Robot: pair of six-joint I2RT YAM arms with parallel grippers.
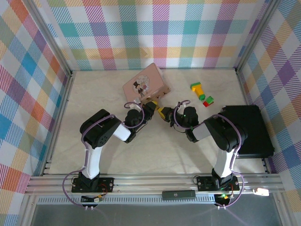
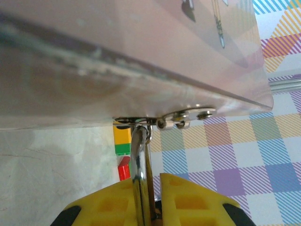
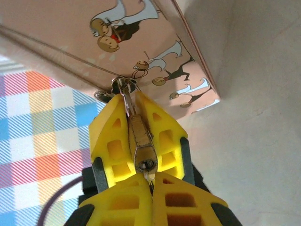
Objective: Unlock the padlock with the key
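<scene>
**Padlock clamped at the tin's hasp, key held at its base**

The two grippers are met nose to nose just in front of the near edge of the pink tin, toward the back middle of the table. Bare tabletop is left open to the left and on the near side. To the right, a black case is set against the plaid wall, close beside the right arm.

A yellow-green-red toy block is lying right of the tin, apart from both grippers.

The padlock is gripped between the clenched fingers of the left gripper, its shackle threaded through the tin's hasp. The right gripper is closed on the key, a thin sliver seen at the padlock's keyhole end.

The tin is shut; its contents cannot be seen.
</scene>
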